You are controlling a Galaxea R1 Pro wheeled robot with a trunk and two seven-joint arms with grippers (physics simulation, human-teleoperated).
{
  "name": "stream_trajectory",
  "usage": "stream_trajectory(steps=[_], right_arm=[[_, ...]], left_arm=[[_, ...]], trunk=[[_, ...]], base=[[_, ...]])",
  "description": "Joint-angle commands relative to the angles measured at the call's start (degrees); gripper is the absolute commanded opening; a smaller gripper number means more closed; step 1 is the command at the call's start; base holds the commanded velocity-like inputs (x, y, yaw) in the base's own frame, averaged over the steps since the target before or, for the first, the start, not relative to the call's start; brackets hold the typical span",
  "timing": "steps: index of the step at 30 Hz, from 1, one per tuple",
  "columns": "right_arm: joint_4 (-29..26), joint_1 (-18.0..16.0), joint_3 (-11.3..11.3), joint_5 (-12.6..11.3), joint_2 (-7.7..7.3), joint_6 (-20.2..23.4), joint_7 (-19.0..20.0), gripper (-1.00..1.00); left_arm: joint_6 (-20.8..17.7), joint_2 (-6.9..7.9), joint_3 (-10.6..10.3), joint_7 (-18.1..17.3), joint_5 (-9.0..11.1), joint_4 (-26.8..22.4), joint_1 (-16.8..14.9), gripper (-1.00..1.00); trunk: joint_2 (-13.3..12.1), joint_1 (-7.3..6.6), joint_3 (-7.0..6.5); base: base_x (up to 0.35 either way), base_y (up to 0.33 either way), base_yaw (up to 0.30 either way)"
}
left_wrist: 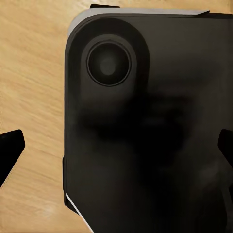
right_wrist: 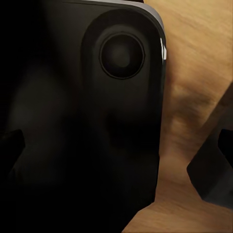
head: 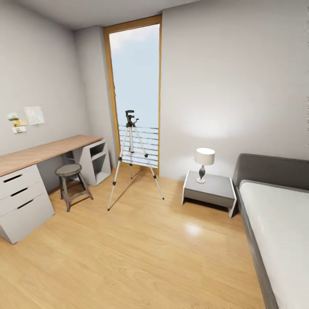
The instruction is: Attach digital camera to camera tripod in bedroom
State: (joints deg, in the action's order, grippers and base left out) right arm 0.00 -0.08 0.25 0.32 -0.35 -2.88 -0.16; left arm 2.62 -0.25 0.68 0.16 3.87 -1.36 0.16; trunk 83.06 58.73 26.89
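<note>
Bedroom ahead — camera tripod (head: 131, 154) stands by the window, well apart; approach step, likely find the camera next — both grippers are open and empty.

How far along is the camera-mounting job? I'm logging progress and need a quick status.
Done: the robot is in the bedroom, with the camera tripod standing on the wood floor before the tall window. In hand: nothing visibly held; each wrist view shows a dark robot body panel over the floor, fingertips apart at the edges. Left: the tripod's black head looks bare, so the digital camera must be fetched and attached.
</note>
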Motion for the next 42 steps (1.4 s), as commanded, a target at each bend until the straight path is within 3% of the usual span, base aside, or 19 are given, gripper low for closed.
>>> stream_trajectory(steps=[1, 26, 42], right_arm=[[0.0, 0.0, 0.0, 0.0, 0.00, -0.2, 0.0, 1.00], [0.0, 0.0, 0.1, 0.1, -0.26, 0.0, 0.1, 1.00], [0.0, 0.0, 0.1, 0.1, -0.27, -0.1, 0.0, 1.00]], left_arm=[[0.1, -0.01, 0.0, 0.0, 0.4, 0.0, 0.0, 1.00], [0.1, 0.03, 0.0, 0.0, 0.4, -0.1, 0.0, 1.00], [0.1, -0.01, 0.0, 0.1, 0.4, -0.1, 0.0, 1.00]], trunk=[[0.0, 0.00, 0.04], [0.0, 0.00, 0.04], [0.0, 0.00, 0.04]], base=[[0.000, 0.000, -0.114], [-0.001, 0.000, -0.018], [-0.121, 0.000, 0.000]])
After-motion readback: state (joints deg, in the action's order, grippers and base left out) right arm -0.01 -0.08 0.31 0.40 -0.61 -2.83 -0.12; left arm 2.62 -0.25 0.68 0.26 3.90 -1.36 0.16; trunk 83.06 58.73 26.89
